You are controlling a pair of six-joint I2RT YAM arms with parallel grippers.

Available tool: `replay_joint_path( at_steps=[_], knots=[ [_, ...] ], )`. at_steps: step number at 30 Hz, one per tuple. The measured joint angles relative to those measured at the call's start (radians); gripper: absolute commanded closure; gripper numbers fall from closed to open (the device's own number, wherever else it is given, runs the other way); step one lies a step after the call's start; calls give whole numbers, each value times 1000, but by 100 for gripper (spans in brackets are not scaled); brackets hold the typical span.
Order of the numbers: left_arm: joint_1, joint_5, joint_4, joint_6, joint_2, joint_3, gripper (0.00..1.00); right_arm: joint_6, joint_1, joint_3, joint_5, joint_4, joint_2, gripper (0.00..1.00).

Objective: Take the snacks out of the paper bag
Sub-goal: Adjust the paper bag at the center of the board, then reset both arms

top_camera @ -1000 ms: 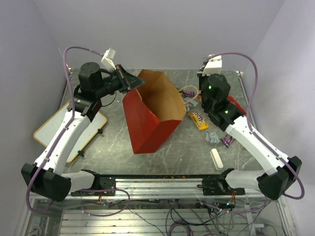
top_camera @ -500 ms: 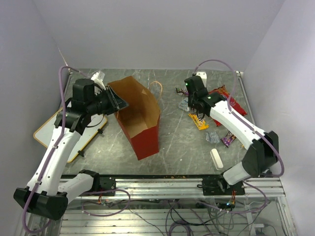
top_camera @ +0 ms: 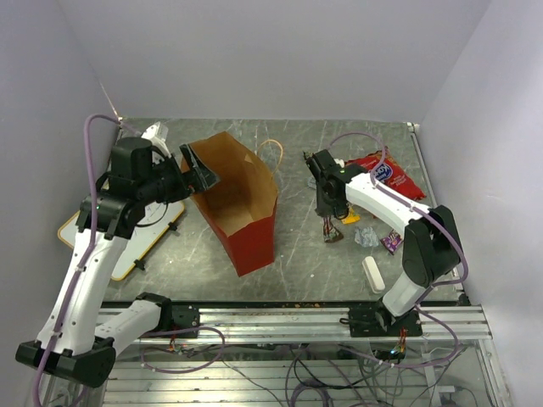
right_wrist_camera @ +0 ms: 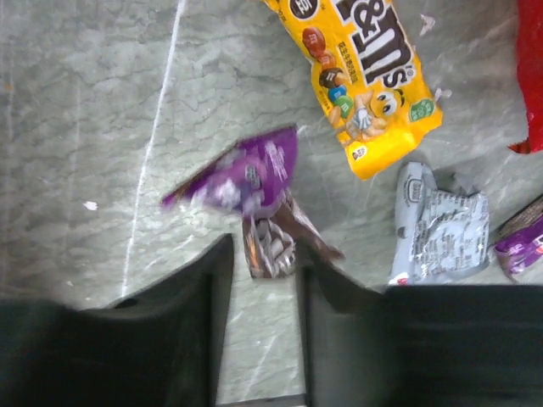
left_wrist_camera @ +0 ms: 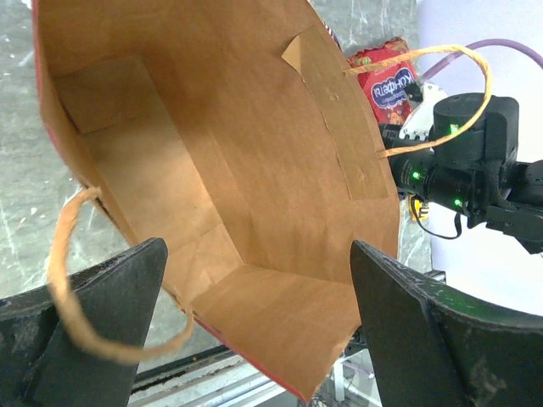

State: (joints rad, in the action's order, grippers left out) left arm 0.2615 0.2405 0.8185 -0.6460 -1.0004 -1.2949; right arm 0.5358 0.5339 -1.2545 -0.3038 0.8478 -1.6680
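The paper bag [top_camera: 246, 222], red outside and brown inside, rests tilted on the table with its mouth toward my left gripper [top_camera: 197, 174]. That gripper [left_wrist_camera: 259, 326] is wide open, the bag's rim [left_wrist_camera: 280, 326] loose between its jaws. No snack shows inside the bag. My right gripper [top_camera: 329, 219] is open over the table. A purple-and-brown wrapper [right_wrist_camera: 250, 178] shows blurred at its fingertips [right_wrist_camera: 339, 297]. A yellow packet [right_wrist_camera: 365, 76], a silver wrapper [right_wrist_camera: 441, 225] and the large red packet [top_camera: 386, 174] lie on the table to the right.
A yellow-framed whiteboard [top_camera: 127, 250] lies under the left arm. A white oblong block [top_camera: 373, 273] sits near the front right, with another purple wrapper [top_camera: 392, 242] behind it. A tan loop handle [top_camera: 270, 153] pokes out behind the bag.
My left gripper has opened and let go of the bag's rim. My right gripper swung nearer with the one wrapper and opened.
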Motion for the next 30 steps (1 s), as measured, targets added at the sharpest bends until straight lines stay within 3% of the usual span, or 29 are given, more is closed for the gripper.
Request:
replay_joint_path(
  at_steps=[6,9,18,23,30],
  knots=[
    [0,-105,138,14,15,-124,0,-23,0,2,-2,-5,-9,12],
    [-1,-172,229,18,-13,-223,0,-37,0,-11,2,14,-8,0],
    [-2,-329,476,35,-85,-375,0,-69,2,-31,27,97,185,0],
    [-2,-398,592,94,-124,-584,0,-85,2,-63,47,194,274,0],
    [-2,-370,613,122,-121,-762,1,-120,3,-347,64,300,418,0]
  ],
)
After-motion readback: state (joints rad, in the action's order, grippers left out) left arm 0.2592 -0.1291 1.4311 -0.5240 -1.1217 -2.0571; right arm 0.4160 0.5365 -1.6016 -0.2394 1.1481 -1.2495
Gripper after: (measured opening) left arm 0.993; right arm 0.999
